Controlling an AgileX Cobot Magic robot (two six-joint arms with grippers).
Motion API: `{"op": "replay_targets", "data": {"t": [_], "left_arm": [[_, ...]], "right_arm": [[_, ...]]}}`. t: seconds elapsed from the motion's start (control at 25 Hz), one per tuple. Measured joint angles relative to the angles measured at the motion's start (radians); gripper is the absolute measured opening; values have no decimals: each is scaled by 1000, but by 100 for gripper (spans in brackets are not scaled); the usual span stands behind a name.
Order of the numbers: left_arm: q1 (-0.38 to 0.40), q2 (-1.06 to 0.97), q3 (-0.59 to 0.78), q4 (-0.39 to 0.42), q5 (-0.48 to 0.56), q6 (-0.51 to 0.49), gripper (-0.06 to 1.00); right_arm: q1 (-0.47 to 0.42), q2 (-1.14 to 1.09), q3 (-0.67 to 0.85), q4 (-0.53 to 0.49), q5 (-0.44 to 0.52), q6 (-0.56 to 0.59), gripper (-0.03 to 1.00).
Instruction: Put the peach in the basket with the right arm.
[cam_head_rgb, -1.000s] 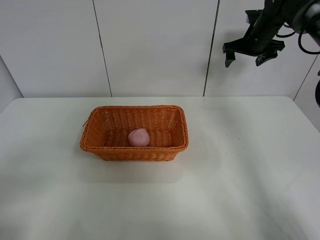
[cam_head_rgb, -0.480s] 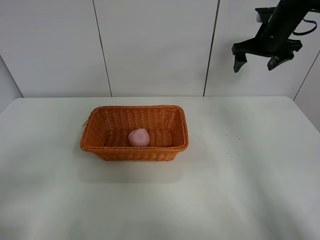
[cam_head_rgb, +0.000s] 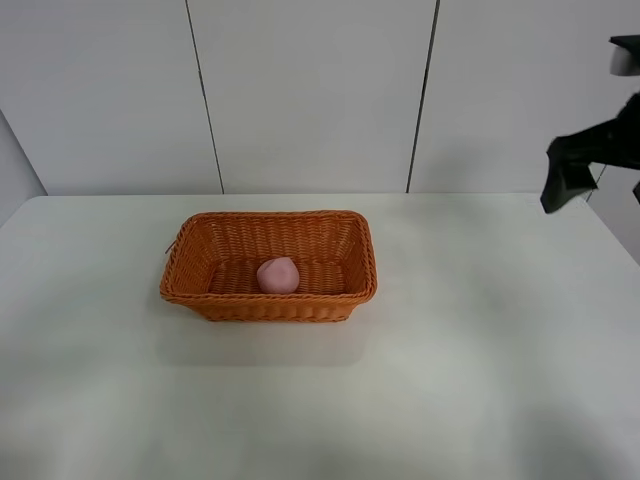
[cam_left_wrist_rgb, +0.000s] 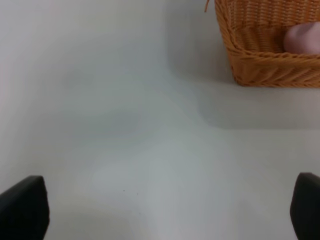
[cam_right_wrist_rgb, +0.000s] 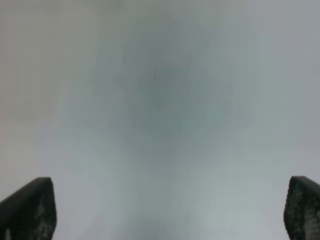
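The right arm (cam_head_rgb: 590, 160) hangs high, fingers (cam_right_wrist_rgb: 30, 210) spread, empty.

Looks like robot test lab, not home or shop. Plain white table (cam_head_rgb: 480, 360), bare matte top. Behind it, white panelled wall (cam_head_rgb: 310, 95) with thin dark vertical seams, no decoration, no windows. Black robot arm (cam_head_rgb: 590, 160) at right edge of high view, blurred. Only props on table: woven basket (cam_head_rgb: 200, 290) holding pink peach (cam_head_rgb: 278, 274). Even, flat lighting, soft shadows. Staged, stripped-down setup typical of manipulation recording bench.
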Motion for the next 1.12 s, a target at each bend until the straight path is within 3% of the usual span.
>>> {"op": "replay_targets", "data": {"t": [0.08, 0.16, 0.28, 0.48, 0.8, 1.12], "left_arm": [[0, 0, 0, 0, 0, 0, 99], [0, 0, 0, 0, 0, 0, 99], [0, 0, 0, 0, 0, 0, 99], [0, 0, 0, 0, 0, 0, 99], [0, 0, 0, 0, 0, 0, 99], [0, 0, 0, 0, 0, 0, 99]], "right_arm": [[0, -200, 213, 2, 1, 0, 70], [0, -268, 275, 2, 2, 0, 70], [0, -550, 535, 5, -12, 0, 70], [0, -921, 752, 5, -140, 0, 70], [0, -1314, 831, 9, -182, 0, 70], [0, -1430, 832, 5, -185, -25, 70]]}}
